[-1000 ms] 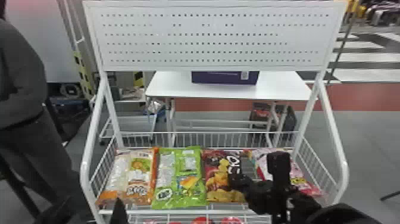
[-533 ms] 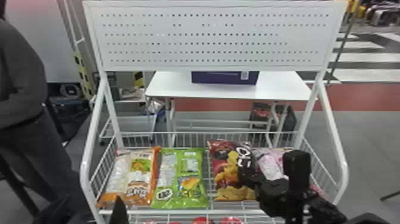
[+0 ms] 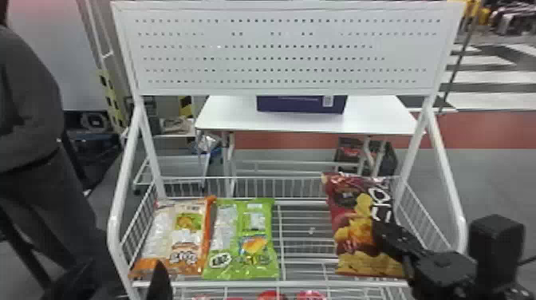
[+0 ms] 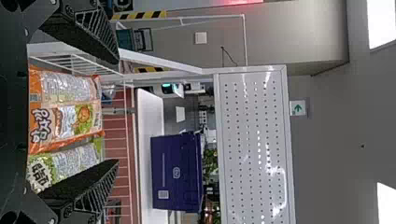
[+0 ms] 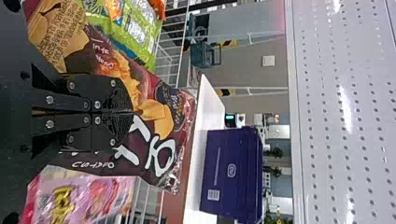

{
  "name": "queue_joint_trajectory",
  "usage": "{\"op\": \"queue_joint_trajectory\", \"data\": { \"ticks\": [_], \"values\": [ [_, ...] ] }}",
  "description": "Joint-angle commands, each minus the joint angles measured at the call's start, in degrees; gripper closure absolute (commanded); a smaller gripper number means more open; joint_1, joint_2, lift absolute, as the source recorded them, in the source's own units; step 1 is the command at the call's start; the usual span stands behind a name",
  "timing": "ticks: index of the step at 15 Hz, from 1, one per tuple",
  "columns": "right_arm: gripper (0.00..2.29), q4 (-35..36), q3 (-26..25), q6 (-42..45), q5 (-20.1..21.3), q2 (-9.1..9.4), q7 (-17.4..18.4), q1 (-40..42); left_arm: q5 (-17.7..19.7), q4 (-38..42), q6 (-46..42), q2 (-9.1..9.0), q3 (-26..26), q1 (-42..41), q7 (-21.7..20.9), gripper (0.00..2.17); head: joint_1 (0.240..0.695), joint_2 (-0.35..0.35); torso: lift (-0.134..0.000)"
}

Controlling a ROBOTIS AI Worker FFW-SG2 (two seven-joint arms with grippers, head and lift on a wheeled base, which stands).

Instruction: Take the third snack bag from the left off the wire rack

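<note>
Over the right end of the wire rack, the right pincer is clamped on the third snack bag, which hangs tilted; the bite seems shallow, so the slick film could slip free or catch the side wires

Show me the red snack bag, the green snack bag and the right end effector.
red snack bag (image 3: 351,207): head view, its upper front.
green snack bag (image 3: 241,239): head view, its middle.
right end effector (image 5: 128,116): right wrist view, between fingertips.
</note>
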State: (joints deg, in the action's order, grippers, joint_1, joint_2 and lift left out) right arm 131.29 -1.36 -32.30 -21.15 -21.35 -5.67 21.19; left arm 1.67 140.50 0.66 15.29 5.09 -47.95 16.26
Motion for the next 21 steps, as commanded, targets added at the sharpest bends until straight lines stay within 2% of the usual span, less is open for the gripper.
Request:
{"op": "queue_joint_trajectory", "data": {
  "ticks": [1, 3, 6, 8, 11, 21],
  "values": [
    [2.22, 4.24, -6.64, 1.58, -1.26, -0.01, -0.92, 8.08, 0.00, 0.12, 0.00, 0.00, -0.52, -0.30, 0.00, 0.14, 0.499, 0.000, 0.000],
    [2.22, 4.68, -12.00, 8.08, -5.04, -0.10, -2.33, 14.15, 0.09, 0.21, -0.17, 0.00, -0.78, -0.30, 0.00, 0.14, 0.499, 0.000, 0.000],
    [2.22, 4.24, -15.78, 15.99, -8.12, -0.18, -3.82, 19.16, 0.35, 0.04, 0.00, -0.18, -0.78, 0.14, 0.00, 0.14, 0.499, 0.000, 0.000],
    [2.22, 4.86, -17.19, 18.46, -8.64, -0.27, -4.18, 21.27, 0.35, 0.04, 0.00, -0.26, -0.60, 0.32, -0.08, 0.14, 0.499, 0.000, 0.000],
    [2.22, 5.38, -18.16, 19.86, -9.70, -0.18, -4.79, 22.85, 0.44, 0.12, 0.00, 0.00, -0.87, 0.32, -0.08, 0.14, 0.499, 0.000, 0.000],
    [2.22, 5.91, -18.42, 20.04, -9.35, -0.10, -4.79, 23.55, 0.35, 0.74, 0.00, 0.00, -0.87, -0.21, 0.00, 0.14, 0.499, 0.000, 0.000]
  ]
}}
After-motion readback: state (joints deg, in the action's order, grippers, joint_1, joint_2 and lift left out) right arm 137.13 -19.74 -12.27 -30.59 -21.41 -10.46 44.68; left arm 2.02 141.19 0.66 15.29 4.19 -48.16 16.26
